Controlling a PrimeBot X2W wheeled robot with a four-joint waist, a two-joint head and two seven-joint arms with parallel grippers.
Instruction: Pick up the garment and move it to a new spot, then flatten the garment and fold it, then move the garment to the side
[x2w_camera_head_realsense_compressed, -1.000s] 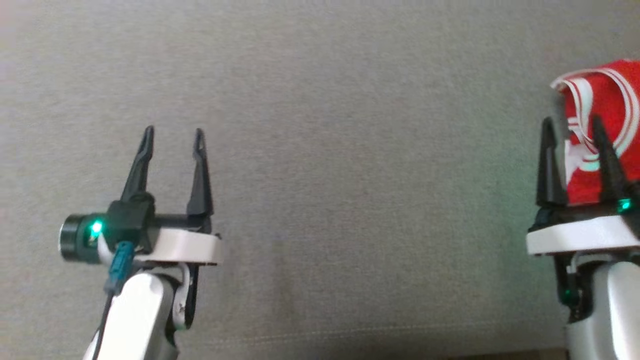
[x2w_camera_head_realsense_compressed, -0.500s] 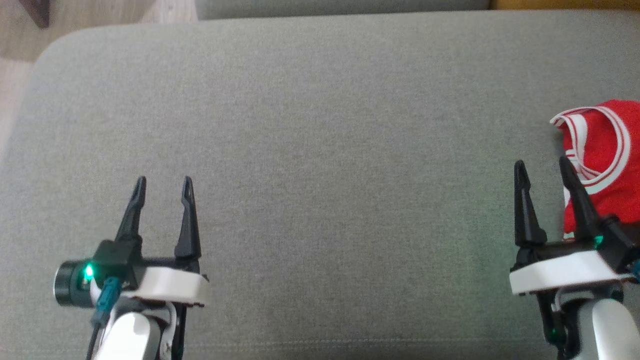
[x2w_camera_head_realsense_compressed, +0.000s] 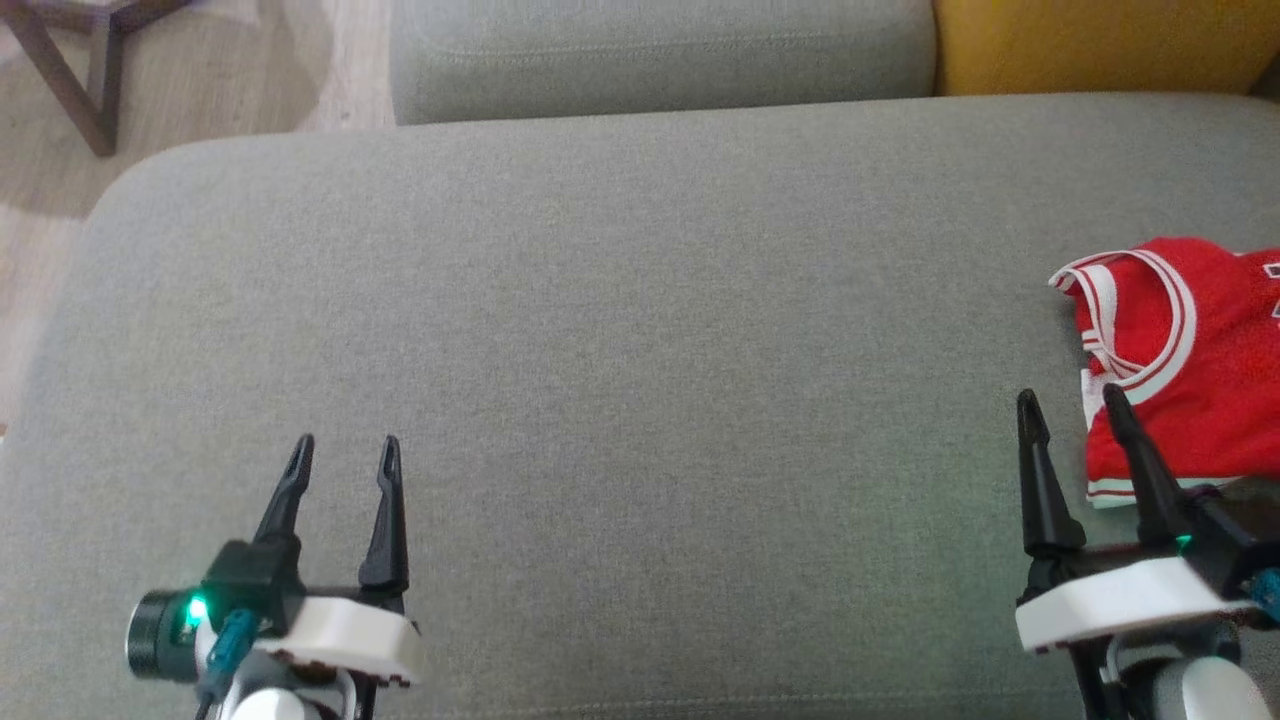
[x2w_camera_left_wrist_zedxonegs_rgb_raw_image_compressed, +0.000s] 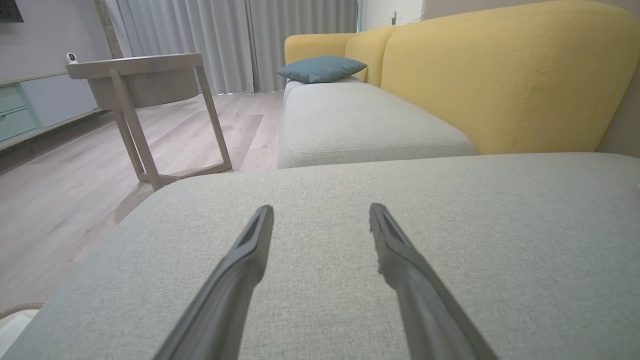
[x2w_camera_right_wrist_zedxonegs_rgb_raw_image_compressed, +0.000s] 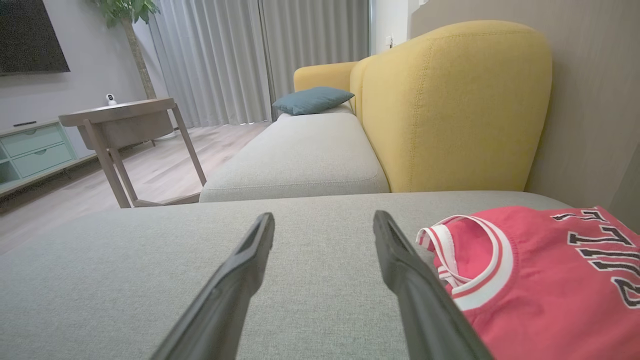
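Red garment (x2w_camera_head_realsense_compressed: 1190, 370) lies at 3 o'clock on the grey sofa seat (x2w_camera_head_realsense_compressed: 640, 330), with nothing grasping it.
Your left end effector (x2w_camera_head_realsense_compressed: 347, 445) hovers at 7 o'clock in the head view, released, fingers spread over bare seat. Your right end effector (x2w_camera_head_realsense_compressed: 1068, 395) is at 4 o'clock, also released and empty, its outer finger just beside the garment's near edge; the white-trimmed neckline points toward 9 o'clock.

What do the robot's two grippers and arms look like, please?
The left gripper and right gripper each have two long, black, tapering jaws on a black crossbar above a white wrist plate. The left one carries a dark cylinder with a green light and a teal cable plug; the right shows a small green light and a teal plug at its edge.
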